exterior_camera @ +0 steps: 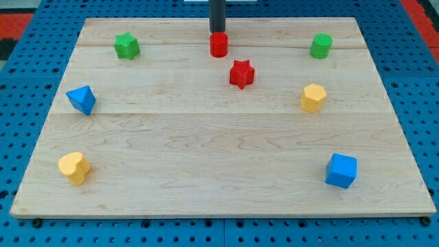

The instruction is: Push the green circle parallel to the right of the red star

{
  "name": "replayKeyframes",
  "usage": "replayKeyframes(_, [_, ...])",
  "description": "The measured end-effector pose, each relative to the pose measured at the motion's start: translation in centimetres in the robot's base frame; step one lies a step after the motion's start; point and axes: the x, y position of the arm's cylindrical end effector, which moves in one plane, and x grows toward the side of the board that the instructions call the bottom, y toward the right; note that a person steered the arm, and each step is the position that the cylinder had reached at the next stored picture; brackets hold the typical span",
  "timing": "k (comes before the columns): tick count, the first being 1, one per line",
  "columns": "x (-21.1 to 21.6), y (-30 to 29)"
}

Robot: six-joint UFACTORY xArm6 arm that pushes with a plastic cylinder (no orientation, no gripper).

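On the wooden board (pixel 219 158) I count eight small blocks: two green, two red, two yellow and two blue. Near the view's top left stands a green star (pixel 126 46), and near the view's top right stands the green circle (pixel 320 46), a short round piece. At the top middle is a red cylinder (pixel 218 44), and a little lower, toward the view's right of it, lies the red star (pixel 241 73); these two are near but not touching. The green circle is well apart from the red star, to the view's right of it and a bit higher on the board. One yellow block (pixel 313 97), with many flat sides, sits below the green circle, and the other yellow block (pixel 74 167), shaped like a heart, is at the view's bottom left. A blue pointed block (pixel 81 99) is at the left side, and a blue cube (pixel 341 170) is at the bottom right. My tip (pixel 217 32) comes down from the top edge and is just behind the red cylinder, touching it or almost. The rod has no jaws, so nothing is pinched or held.
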Motion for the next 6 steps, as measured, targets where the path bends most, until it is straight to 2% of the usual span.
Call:
replayKeyframes(1, [-1.0, 2.6])
replayKeyframes(2, [-1.7, 8.4])
replayKeyframes(3, [-0.4, 15.7])
replayKeyframes(4, [1.8, 19.9])
replayKeyframes(5, [4.9, 18.0])
replayKeyframes(6, [4.5, 21.0])
